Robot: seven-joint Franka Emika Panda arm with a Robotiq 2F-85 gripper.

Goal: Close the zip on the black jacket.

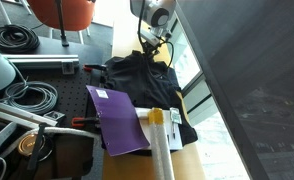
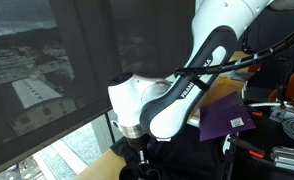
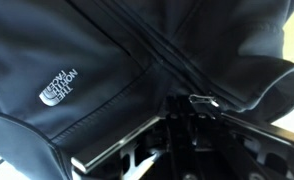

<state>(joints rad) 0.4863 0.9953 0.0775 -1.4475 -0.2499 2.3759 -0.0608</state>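
Observation:
The black jacket (image 1: 137, 78) lies rumpled on the table, wider than the purple folder partly on it. In the wrist view the jacket (image 3: 57, 50) fills the frame, with a white logo on it. The zip (image 3: 157, 55) runs as a dark diagonal line down to a small silver zip pull (image 3: 202, 100). My gripper (image 3: 180, 104) sits right at the pull, fingers close together and seemingly pinched on it. In the first exterior view the gripper (image 1: 153, 47) (image 2: 137, 150) points down onto the jacket's far end near the window.
A purple folder (image 1: 115, 118) (image 2: 227, 115) lies partly on the jacket. A white and yellow roll (image 1: 159, 140) lies by the table's near end. Coiled cables (image 1: 17, 40) and gear crowd the side bench. An orange chair (image 1: 65, 12) stands behind.

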